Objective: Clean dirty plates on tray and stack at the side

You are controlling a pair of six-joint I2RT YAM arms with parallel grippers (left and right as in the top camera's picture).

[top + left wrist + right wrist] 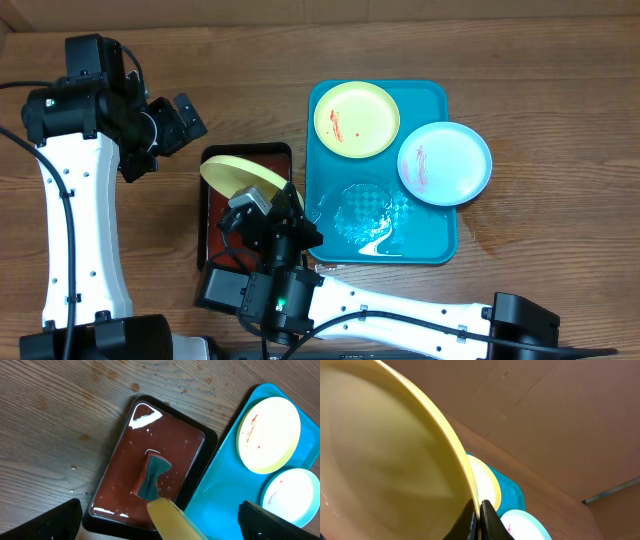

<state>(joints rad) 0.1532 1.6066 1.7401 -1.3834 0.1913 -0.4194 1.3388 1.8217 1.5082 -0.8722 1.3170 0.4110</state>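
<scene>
My left gripper (185, 122) hung above the bare wooden table (250, 60), left of the black tray (214, 156), its jaws spread wide and holding nothing. That arm rose along the left edge and bent at the top, so the wrist looked down on the black tray's glossy reddish-brown inside, where a dark teal sponge (150, 478) lay.

My right gripper (479, 518) was pinched tight on the rim of a yellow-green plate (240, 175), holding it tilted over the black tray. My right arm ran leftward along the near edge of the table, then turned up toward that tray.

The turquoise tray (452, 215) lay just beside the black one, a puddle (370, 218) in its near half. A second yellow-green plate (357, 118), smeared red, sat in its far left corner. The light blue plate (445, 163), also smeared, overhung the right rim.
</scene>
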